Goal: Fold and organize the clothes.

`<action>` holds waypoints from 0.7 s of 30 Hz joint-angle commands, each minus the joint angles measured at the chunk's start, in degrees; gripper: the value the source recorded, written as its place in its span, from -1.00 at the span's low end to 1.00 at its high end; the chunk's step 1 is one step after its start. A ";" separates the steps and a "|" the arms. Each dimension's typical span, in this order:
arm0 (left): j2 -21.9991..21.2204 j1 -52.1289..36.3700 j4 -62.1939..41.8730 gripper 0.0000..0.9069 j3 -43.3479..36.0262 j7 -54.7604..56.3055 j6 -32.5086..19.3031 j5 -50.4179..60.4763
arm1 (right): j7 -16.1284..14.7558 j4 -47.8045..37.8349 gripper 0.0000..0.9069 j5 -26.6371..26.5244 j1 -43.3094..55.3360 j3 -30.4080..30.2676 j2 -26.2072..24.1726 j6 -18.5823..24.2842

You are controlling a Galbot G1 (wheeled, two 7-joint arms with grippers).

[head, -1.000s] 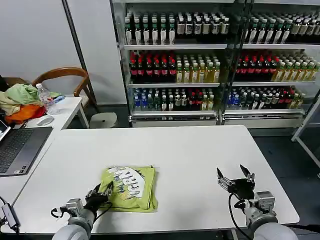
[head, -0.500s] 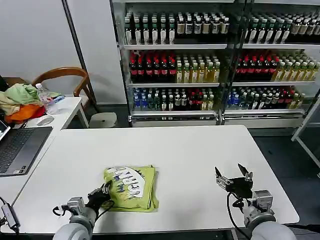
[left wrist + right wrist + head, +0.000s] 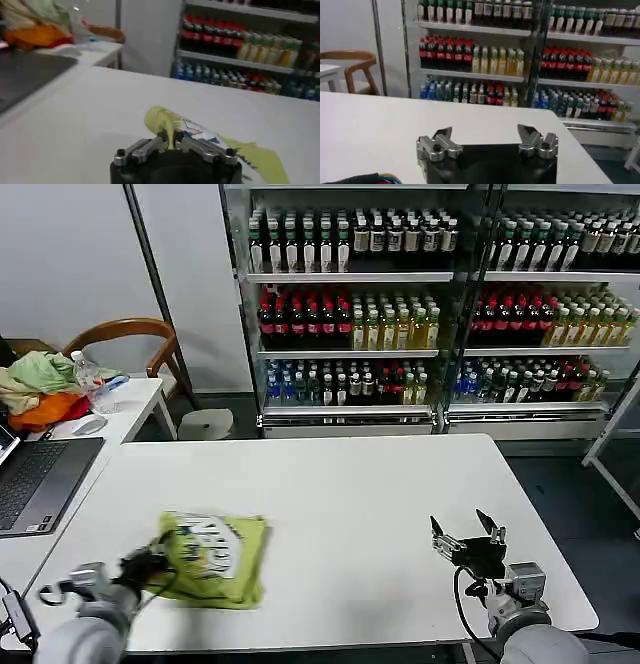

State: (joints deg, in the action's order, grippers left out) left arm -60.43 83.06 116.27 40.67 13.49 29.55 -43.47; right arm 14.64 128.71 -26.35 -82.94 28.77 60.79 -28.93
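Shirt (image 3: 212, 556) | folded, white print unreadable | pinched by left gripper (image 3: 150, 565)

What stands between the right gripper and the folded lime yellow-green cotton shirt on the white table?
Nothing visible: bare white table lies between the open right gripper and the folded lime yellow-green cotton shirt. The left gripper is shut on the shirt's edge at the table's left front.

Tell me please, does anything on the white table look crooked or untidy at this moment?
Yes. The folded shirt lies askew near the table's front left edge, rumpled, one edge pinched by the left gripper, fingers shut on the cloth. The right gripper hangs open at the front right, touching nothing.
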 commanded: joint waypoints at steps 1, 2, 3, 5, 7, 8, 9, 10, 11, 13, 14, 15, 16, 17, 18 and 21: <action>11.32 3.75 -0.50 -0.91 27.92 -1.66 3.59 -3.50 | -0.02 -0.45 1.00 0.02 1.29 -1.45 0.04 0.22; 11.84 3.66 0.12 -0.91 28.56 -2.09 3.59 -3.48 | -0.01 -0.46 1.00 0.01 1.38 -1.55 0.07 0.22; 12.26 3.48 1.31 -0.91 29.26 -2.84 3.61 -3.38 | -0.02 -0.42 1.00 0.03 1.44 -1.65 0.03 0.18; 12.23 2.38 4.91 -0.91 27.29 -4.23 3.59 -1.77 | 0.01 -0.33 1.00 0.07 1.39 -1.80 -0.02 0.10; 9.40 1.71 9.39 -0.91 18.64 -5.90 3.56 1.89 | -0.02 -0.28 1.00 0.16 0.90 -1.57 -0.22 0.09; 8.39 1.64 11.06 -0.91 16.44 -6.19 3.54 2.49 | -0.01 -0.21 1.00 0.16 0.54 -1.28 -0.35 0.14; 6.08 1.47 12.99 -0.91 7.19 -6.18 3.50 9.58 | -0.06 -0.15 1.00 0.14 0.15 -0.82 -0.39 0.18; 3.72 1.38 14.45 -0.91 -2.44 -6.69 3.46 16.41 | -0.05 -0.12 1.00 0.13 -0.15 -0.40 -0.36 0.20; 0.71 1.33 14.61 -0.91 -9.71 -7.17 3.41 21.82 | -0.05 -0.16 1.00 0.13 -0.38 0.00 -0.30 0.30; -5.56 1.98 13.45 -0.91 -24.66 -6.90 2.01 29.08 | -0.03 0.02 1.00 0.19 -0.97 0.79 -0.05 0.32; -8.28 2.61 12.50 -0.91 -31.28 -6.77 1.13 31.90 | -0.05 0.17 1.00 0.20 -1.32 1.07 0.07 0.30; -10.80 2.99 10.50 -0.91 -36.68 -6.94 -0.02 39.05 | -0.06 0.30 1.00 0.31 -1.74 1.48 0.15 0.30; -12.71 2.99 9.47 -0.91 -39.57 -6.93 -1.15 42.22 | -0.11 0.43 1.00 0.48 -2.06 1.73 0.20 0.35; -13.27 2.82 8.18 -0.91 -40.91 -7.00 -2.36 44.26 | -0.12 0.47 1.00 0.51 -2.22 1.86 0.26 0.36; -14.93 2.21 6.87 -0.89 -43.18 -7.07 -3.54 46.59 | -0.11 0.59 1.00 0.51 -2.54 2.14 0.38 0.36; -16.79 0.40 4.55 -0.91 -44.54 -7.07 -5.14 49.20 | -0.11 0.76 1.00 0.73 -2.73 2.28 0.49 0.38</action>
State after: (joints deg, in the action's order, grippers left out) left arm -62.92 84.97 123.80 39.91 8.06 30.05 -23.37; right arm 14.55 129.11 -25.88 -84.41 29.82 61.20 -28.62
